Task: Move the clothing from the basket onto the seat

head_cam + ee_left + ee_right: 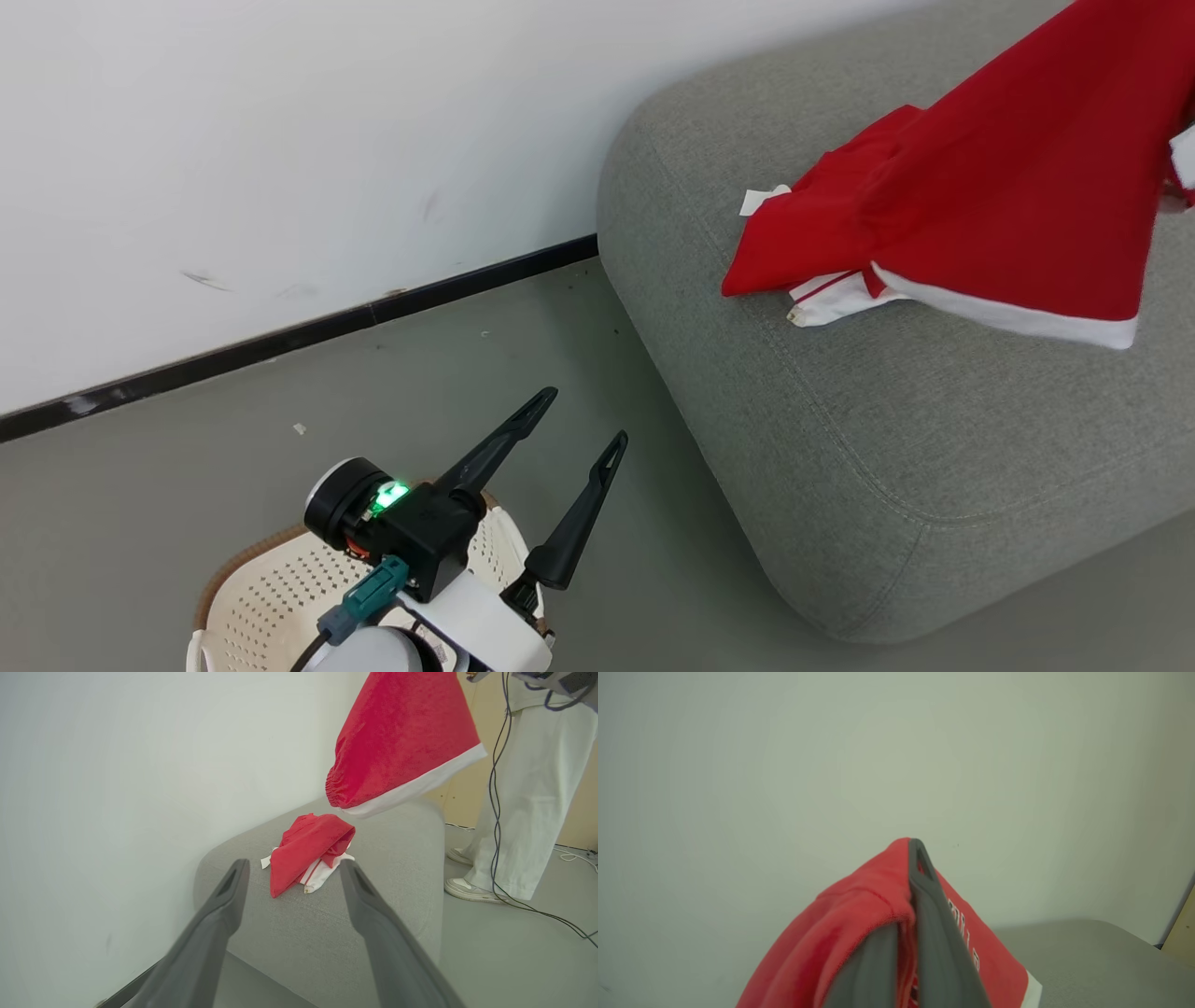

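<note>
Head view: nearest me is my left claw (581,418), low on the left, its two dark fingers spread wide with nothing between them. It hovers above the basket (271,583), which stands on the grey floor (187,485); part of its perforated wall and brown rim shows under the arm. To the right and farther off is the seat (887,448), close to the white wall (280,140). A crumpled garment (803,233) lies on top of the seat towards its left end, with white trim and a tag poking out. Overlapping it, a hanging garment (1027,187) spreads down from the upper right, white hem lowest.

Left wrist view: my left claw (293,868) is again nearest, its fingers rising well apart and empty. Beyond them the crumpled garment (308,851) sits on the seat (327,933). The hanging garment (402,742) is held in the air above the far part of the seat, clear of the cushion. To the right a person (528,802) in pale trousers and white shoes stands on the floor, with cables (495,812) trailing down.

Right wrist view: my right claw (913,877) has its fingers pressed together, clamping a fold of the hanging garment (850,924). Red fabric drapes to either side, with white lettering on the right. A grey corner of the seat (1087,952) shows low on the right.
</note>
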Controlling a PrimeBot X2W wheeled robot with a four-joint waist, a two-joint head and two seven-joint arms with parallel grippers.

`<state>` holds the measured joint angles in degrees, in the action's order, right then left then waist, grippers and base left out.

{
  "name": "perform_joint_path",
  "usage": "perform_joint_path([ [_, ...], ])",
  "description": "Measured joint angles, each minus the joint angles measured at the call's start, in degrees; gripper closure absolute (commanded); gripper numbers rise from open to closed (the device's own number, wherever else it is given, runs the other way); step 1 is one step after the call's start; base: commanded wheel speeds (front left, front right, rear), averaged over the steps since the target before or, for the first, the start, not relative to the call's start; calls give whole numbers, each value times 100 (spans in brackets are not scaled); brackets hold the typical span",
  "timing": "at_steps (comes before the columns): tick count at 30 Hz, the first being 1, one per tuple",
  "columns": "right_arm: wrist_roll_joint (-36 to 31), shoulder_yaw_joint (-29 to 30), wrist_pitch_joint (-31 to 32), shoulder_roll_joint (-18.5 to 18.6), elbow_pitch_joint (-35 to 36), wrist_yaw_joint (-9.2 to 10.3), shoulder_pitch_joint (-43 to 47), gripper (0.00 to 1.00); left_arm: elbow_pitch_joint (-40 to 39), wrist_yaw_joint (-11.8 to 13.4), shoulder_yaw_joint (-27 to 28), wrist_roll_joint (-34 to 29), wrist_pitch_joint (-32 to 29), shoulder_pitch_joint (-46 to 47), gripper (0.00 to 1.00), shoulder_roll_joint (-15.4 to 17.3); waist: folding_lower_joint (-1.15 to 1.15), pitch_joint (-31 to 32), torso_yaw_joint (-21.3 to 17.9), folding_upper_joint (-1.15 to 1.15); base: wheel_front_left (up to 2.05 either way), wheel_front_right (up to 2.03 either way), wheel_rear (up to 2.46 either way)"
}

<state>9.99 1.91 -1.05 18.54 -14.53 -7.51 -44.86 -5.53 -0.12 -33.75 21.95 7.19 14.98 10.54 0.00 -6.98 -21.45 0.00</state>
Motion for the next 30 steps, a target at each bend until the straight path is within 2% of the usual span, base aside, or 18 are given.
perform_joint_path([
  [12, -448, -11, 78, 603, -916, 0, -1017, 100, -417, 99, -23, -146, -272, 10, 0, 213, 0, -443, 422, 0, 0, 0, 0],
  [19, -553, 438, -107, 622, -1433, 0, -1238, 100, -733, 98, -42, -290, -368, 264, 0, 212, 0, -722, 671, 0, 0, 0, 0],
  [25, -670, 580, -214, 715, -1858, 0, -1238, 100, -877, 88, -131, -297, -471, 427, 0, 199, 0, -968, 864, 0, 0, 0, 0],
  [30, -716, 801, -379, 809, -2210, 0, -1034, 100, -928, -12, -257, -302, -571, 554, 0, 170, 0, -1183, 992, 0, 0, 0, 0],
])
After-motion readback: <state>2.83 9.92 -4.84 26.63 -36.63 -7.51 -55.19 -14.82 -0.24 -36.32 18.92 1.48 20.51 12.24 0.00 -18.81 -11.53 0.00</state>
